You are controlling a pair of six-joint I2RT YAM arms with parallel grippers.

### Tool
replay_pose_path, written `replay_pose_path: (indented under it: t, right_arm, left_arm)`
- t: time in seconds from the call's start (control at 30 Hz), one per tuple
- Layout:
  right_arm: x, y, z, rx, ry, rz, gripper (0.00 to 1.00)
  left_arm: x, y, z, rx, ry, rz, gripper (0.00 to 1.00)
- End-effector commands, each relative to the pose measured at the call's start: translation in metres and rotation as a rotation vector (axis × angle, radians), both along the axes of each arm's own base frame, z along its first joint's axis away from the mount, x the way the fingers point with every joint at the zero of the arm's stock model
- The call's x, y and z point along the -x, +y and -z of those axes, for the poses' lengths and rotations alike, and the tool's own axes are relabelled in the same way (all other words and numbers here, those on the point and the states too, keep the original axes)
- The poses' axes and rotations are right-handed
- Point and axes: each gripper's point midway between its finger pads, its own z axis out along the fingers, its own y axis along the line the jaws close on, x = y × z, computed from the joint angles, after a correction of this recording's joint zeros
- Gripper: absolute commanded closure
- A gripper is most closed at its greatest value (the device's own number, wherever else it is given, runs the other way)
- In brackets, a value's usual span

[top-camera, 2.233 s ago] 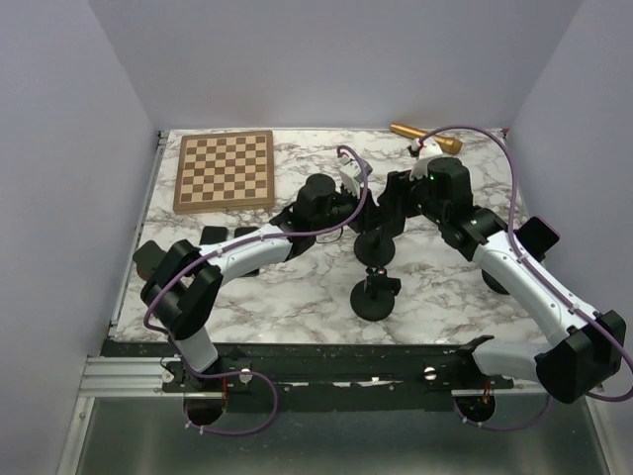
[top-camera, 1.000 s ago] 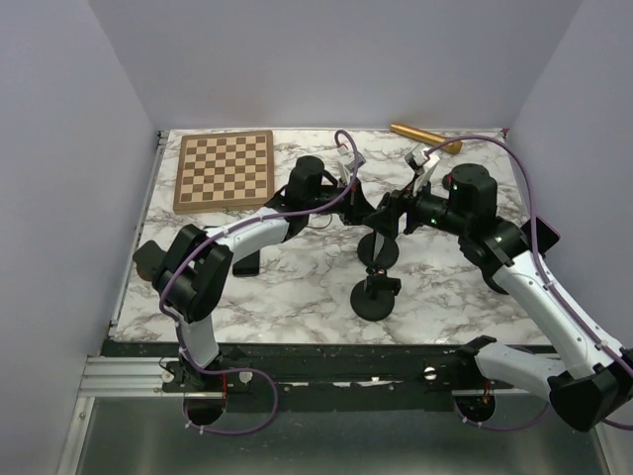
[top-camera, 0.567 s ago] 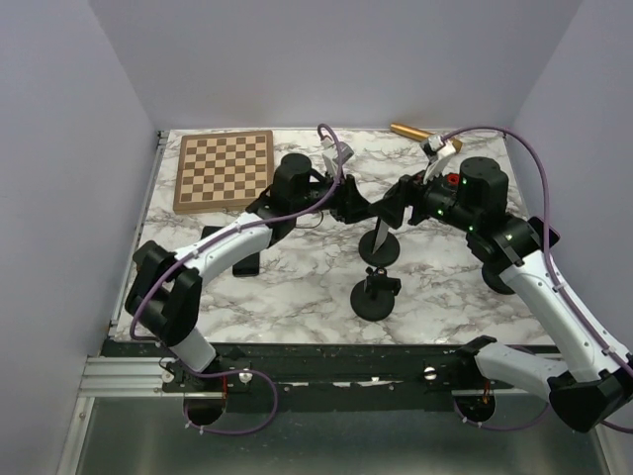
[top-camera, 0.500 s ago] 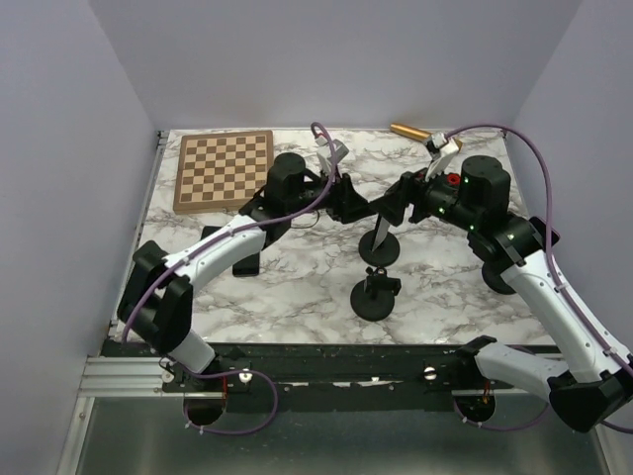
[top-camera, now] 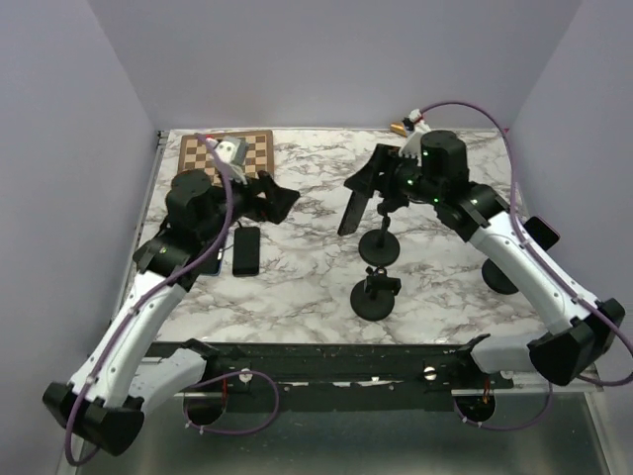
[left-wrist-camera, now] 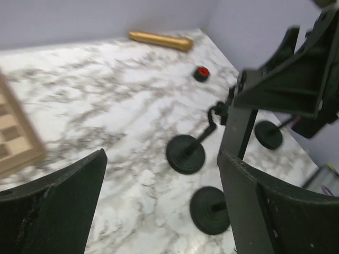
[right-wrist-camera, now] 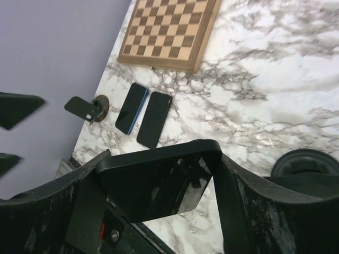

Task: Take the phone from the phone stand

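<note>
While the right fingers (right-wrist-camera: 254,211) clench the slim glossy black phone (right-wrist-camera: 159,185), clear of the black round-based stand (top-camera: 380,249) beneath them, the left fingers (left-wrist-camera: 53,211) gape empty. Probably light, rigid, slippery, breakable: grip its edges.

Plain lavender walls (top-camera: 326,59), white marble-veined table (top-camera: 307,287), soft even light

Marble table (top-camera: 297,287) — chessboard (right-wrist-camera: 169,32), 2 phones (right-wrist-camera: 154,119), stands (top-camera: 374,305).
</note>
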Motion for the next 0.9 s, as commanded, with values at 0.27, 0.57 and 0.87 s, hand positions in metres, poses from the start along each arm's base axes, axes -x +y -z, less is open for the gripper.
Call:
replay_pose_path:
  t: [0.27, 0.57, 0.87]
  right_arm:
    - [0.01, 0.152, 0.095, 0.128, 0.297, 0.079, 0.99]
    - [-0.002, 0.196, 0.177, 0.285, 0.363, 0.12, 0.99]
    - [-0.022, 0.198, 0.224, 0.424, 0.397, 0.206, 0.99]
  left_arm:
    - [0.014, 0.165, -0.09, -0.138, -0.403, -0.759, 0.04]
    - [0.028, 0.191, -0.06, -0.147, -0.46, -0.877, 0.03]
    - [0.045, 0.197, -0.07, -0.073, -0.496, -0.883, 0.03]
